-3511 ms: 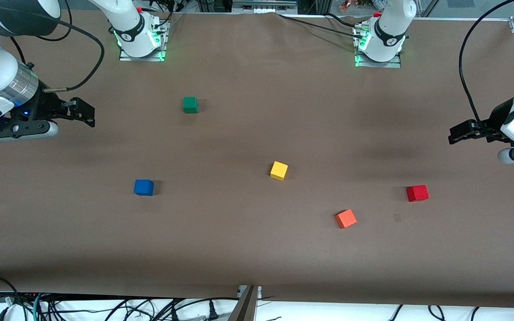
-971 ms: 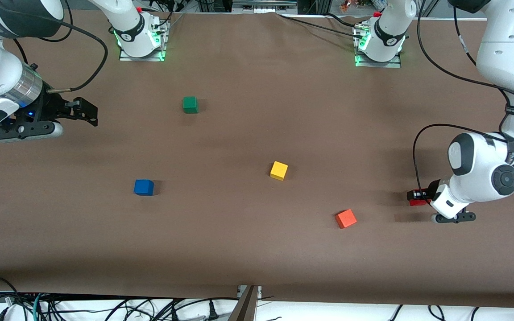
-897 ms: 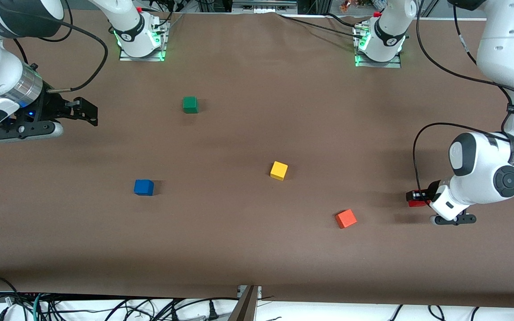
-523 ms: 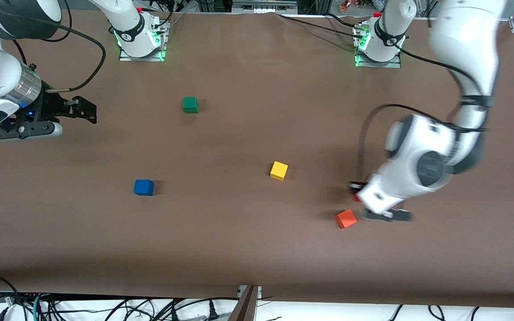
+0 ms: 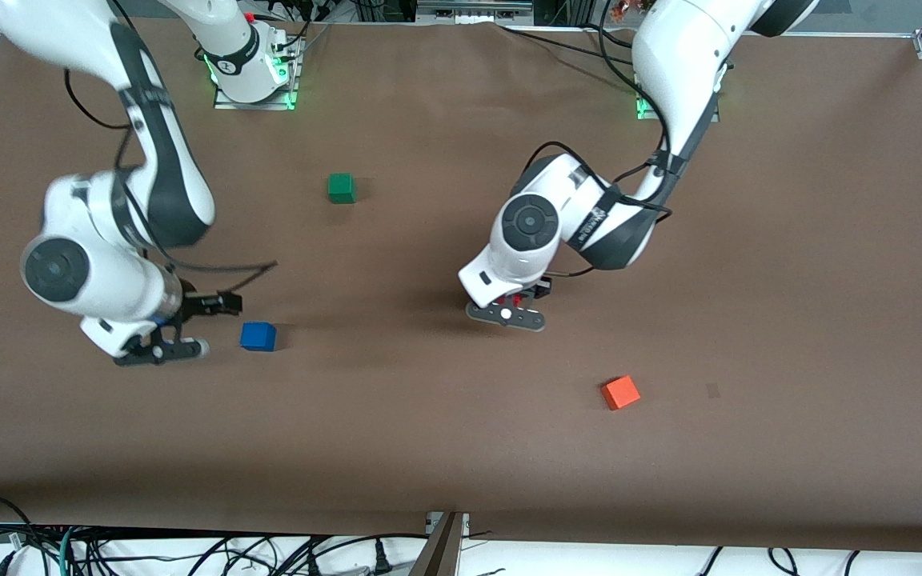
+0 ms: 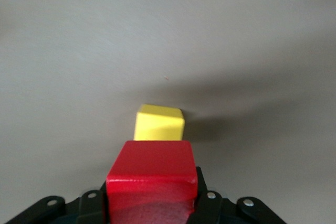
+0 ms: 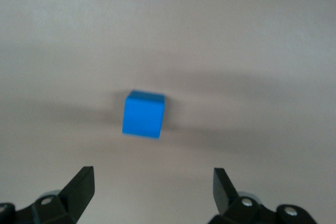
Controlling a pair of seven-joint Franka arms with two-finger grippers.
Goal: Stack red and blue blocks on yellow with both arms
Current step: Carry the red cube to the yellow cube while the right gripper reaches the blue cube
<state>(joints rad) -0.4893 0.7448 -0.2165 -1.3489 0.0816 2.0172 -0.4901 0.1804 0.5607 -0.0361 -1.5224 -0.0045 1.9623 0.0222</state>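
From the front, your left gripper hangs over the table's middle and your right gripper sits just beside the blue block. Your left wrist view shows the red block clamped above the yellow block. Your right wrist view shows fingers spread wide, blue block apart from them

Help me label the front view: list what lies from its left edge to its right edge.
Right pincer → blue block → green block → left pincer with red block → orange block.
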